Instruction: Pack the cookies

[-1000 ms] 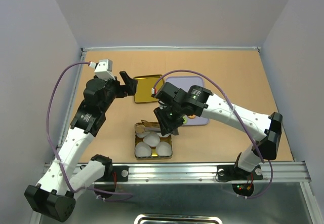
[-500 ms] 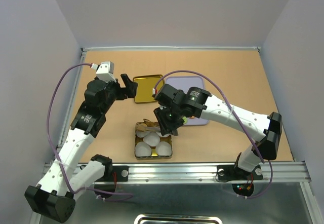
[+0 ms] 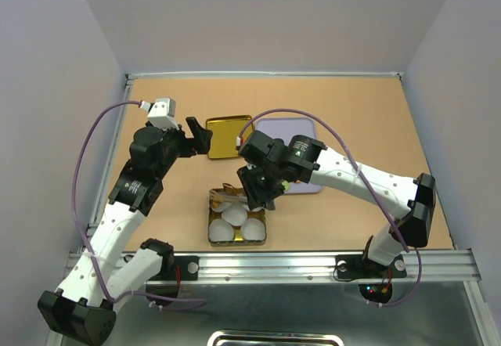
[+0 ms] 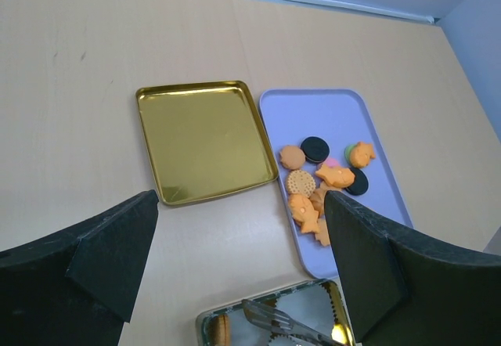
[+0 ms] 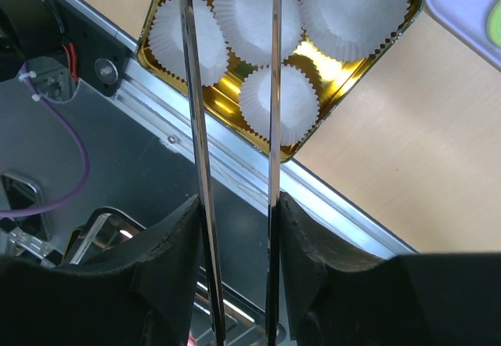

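Observation:
The cookies (image 4: 321, 178), mostly orange with two black ones, lie on a lilac tray (image 4: 313, 111). One orange cookie (image 4: 222, 330) stands on edge in a corner of the tin (image 4: 205, 315). The tin (image 3: 236, 240) holds white pleated paper cups (image 5: 278, 99). My right gripper (image 5: 239, 213) is shut on metal tongs (image 5: 273, 88) whose tips reach over the tin's far left corner (image 3: 223, 193). I cannot tell whether the tongs hold anything. My left gripper (image 4: 240, 205) is open and empty, above the table beside the gold lid (image 4: 205, 138).
The gold lid (image 3: 227, 136) lies flat behind the tin, left of the lilac tray (image 3: 309, 131). A metal rail (image 3: 274, 266) runs along the table's near edge, close in front of the tin. Walls close in the table on three sides.
My left gripper has barely moved. My right gripper with the tongs has shifted only slightly over the tin.

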Available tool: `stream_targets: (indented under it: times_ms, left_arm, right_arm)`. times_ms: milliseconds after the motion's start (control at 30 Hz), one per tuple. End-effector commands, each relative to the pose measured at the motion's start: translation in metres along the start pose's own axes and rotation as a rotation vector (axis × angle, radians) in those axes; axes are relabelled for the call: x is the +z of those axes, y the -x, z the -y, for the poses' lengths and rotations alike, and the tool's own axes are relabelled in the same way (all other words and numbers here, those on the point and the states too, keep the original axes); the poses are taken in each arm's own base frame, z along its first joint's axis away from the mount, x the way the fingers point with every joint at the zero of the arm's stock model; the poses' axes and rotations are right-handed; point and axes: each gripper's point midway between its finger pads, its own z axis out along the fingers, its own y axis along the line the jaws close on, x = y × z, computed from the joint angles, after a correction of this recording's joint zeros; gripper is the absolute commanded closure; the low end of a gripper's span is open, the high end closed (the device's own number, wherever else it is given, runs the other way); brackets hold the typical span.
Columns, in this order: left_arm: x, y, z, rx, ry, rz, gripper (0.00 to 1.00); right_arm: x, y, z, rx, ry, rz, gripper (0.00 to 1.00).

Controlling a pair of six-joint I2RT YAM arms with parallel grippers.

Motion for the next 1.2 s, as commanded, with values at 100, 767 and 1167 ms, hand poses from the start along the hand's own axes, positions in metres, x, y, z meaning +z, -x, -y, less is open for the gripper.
stream_targets:
  times_ms: [100,767,1167]
  left_arm:
    - [-0.007,0.012,0.004,-0.002,-0.025,0.064,0.01]
    - [0.001,0.025,0.013,-0.024,-0.054,0.084,0.01]
    - [0.005,0.032,0.017,-0.006,-0.062,0.091,0.01]
  right_arm:
    - [-0.022,0.015,-0.006,0.001,0.005,0.088,0.54]
    - [-0.095,0.066,0.033,0.118,-0.245,0.388,0.51]
    - [-0.087,0.099,0.131,0.303,-0.452,0.371,0.55]
